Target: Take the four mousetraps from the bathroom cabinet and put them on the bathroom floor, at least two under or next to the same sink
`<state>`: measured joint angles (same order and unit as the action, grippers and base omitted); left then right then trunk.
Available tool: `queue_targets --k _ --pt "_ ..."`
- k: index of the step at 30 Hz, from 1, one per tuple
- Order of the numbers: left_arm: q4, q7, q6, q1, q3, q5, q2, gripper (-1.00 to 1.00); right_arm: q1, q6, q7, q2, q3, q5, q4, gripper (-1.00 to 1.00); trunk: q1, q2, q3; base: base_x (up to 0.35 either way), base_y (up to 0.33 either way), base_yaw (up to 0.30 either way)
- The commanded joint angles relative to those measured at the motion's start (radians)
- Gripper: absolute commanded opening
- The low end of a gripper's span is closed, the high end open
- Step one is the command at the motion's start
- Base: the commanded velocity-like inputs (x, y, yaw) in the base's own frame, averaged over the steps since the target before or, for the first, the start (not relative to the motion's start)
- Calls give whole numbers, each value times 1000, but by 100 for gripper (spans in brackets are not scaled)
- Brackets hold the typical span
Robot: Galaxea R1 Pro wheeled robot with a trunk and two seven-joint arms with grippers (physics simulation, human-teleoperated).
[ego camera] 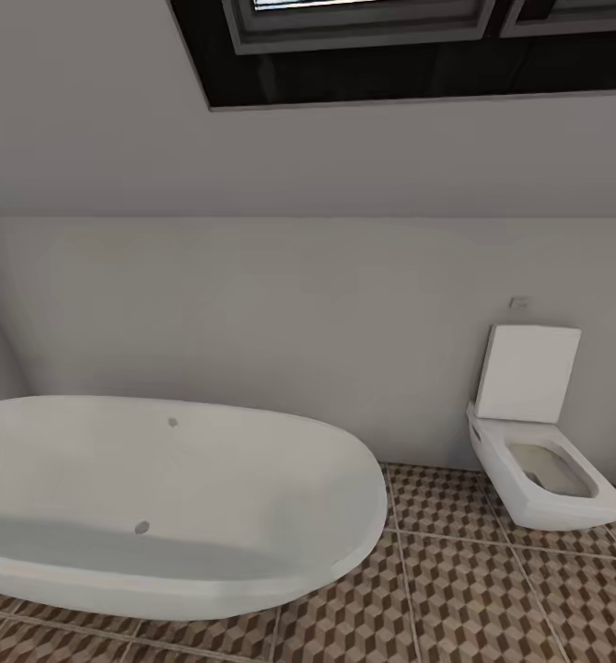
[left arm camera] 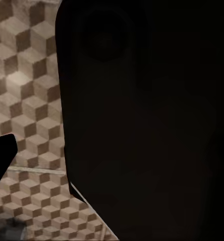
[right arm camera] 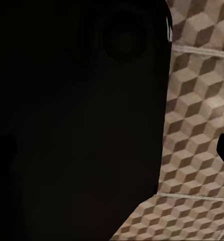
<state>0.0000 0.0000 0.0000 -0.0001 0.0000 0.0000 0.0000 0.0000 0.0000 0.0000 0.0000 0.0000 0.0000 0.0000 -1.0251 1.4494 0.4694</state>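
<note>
1. While I look through the head view, I see a white oval bathtub (ego camera: pixel 160 502) and a wall-hung toilet (ego camera: pixel 533 442) with its lid up, both over the cube-patterned bathroom floor (ego camera: pixel 492 589).
2. From the left wrist view, a dark robot part (left arm camera: pixel 147 120) blocks most of my sight above the tiles; I cannot tell the left hand's state.
3. From the right wrist view, I see the same dark bulk over tiles; the right hand's state is unclear too.
</note>
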Motion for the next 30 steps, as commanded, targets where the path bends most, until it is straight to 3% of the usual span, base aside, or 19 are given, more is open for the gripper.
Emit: queue_targets --k 1,4,9,13,30 --pt "-6 -3 -6 -1 6 6 -6 100 -2 6 -6 -2 5 -3 -6 100 0 1 1 0 0 0" --pt "-23 -3 -23 -1 22 23 -23 100 -2 5 -1 -2 6 2 -23 100 0 1 1 0 0 0" --pt "-51 -3 -39 -1 22 50 -23 100 -2 3 0 -2 6 4 -36 100 0 1 1 0 0 0" --pt "-51 -3 -43 -1 23 29 -26 100 -2 -8 4 -7 7 10 -14 100 0 1 1 0 0 0" --pt "-48 -3 -78 -1 24 26 -32 100 -2 -46 4 -15 1 -1 -3 100 0 1 -2 0 0 -44"
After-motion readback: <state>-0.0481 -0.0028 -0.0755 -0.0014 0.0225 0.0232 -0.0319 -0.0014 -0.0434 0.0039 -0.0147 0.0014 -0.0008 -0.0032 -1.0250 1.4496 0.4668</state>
